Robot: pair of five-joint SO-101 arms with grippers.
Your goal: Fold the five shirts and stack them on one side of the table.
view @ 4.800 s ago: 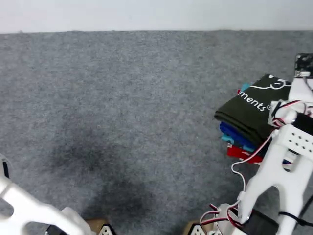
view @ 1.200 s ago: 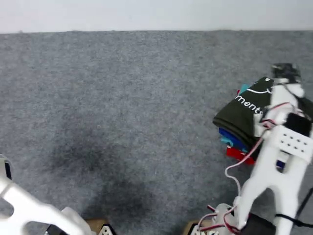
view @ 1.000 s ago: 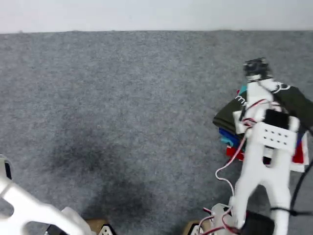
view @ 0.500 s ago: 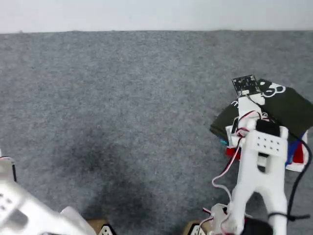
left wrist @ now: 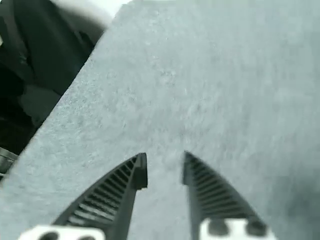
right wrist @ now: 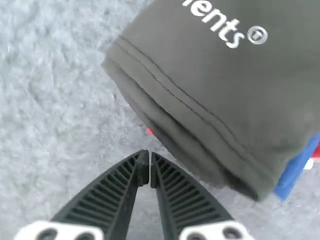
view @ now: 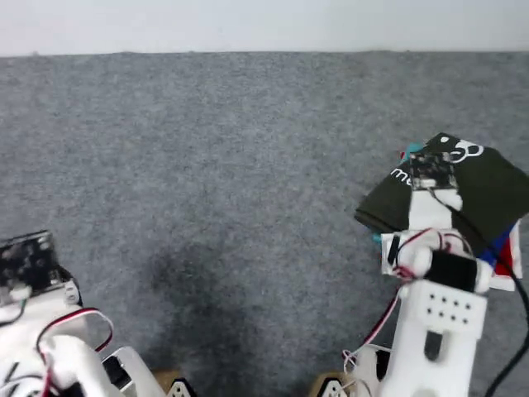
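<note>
We saw the stack of folded shirts [view: 488, 194], dark shirt [right wrist: 225, 90] on top, lying on the grey table [view: 207, 165]. Our right gripper [right wrist: 150, 170], pinched together on nothing, hung just beside the stack's edge. The left gripper [left wrist: 164, 172], narrowly parted, sat well apart from the stack.

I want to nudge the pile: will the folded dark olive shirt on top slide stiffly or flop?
Probably floppy: the dark olive shirt is soft cloth, its folded edge rounded and drooping. A push would likely bunch it; the fuzzy grey table cover may drag.
</note>
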